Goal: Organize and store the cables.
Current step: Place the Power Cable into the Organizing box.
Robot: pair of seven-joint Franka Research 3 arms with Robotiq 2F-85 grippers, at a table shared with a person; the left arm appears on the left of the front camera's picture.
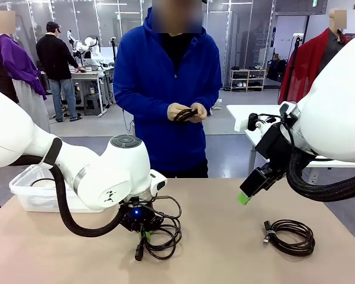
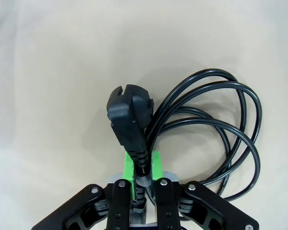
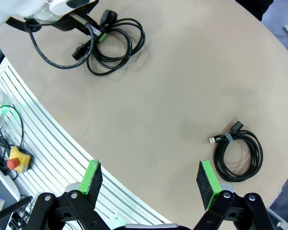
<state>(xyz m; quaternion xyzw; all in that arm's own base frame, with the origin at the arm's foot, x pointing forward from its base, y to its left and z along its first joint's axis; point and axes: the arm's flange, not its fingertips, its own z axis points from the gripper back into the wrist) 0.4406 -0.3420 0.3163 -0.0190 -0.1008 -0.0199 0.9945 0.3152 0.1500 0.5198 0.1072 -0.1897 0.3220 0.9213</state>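
Nearest the front camera, the beige counter [image 1: 225,236] carries a loose coil of black power cable [image 2: 240,120] left of middle; the left gripper [image 2: 143,165] is clamped tight on its cord just behind the black plug [image 2: 129,108]. The right gripper [image 3: 149,178] hangs with jaws wide apart, holding nothing, near a smaller tied black cable coil [image 3: 257,155] on the counter's right side.
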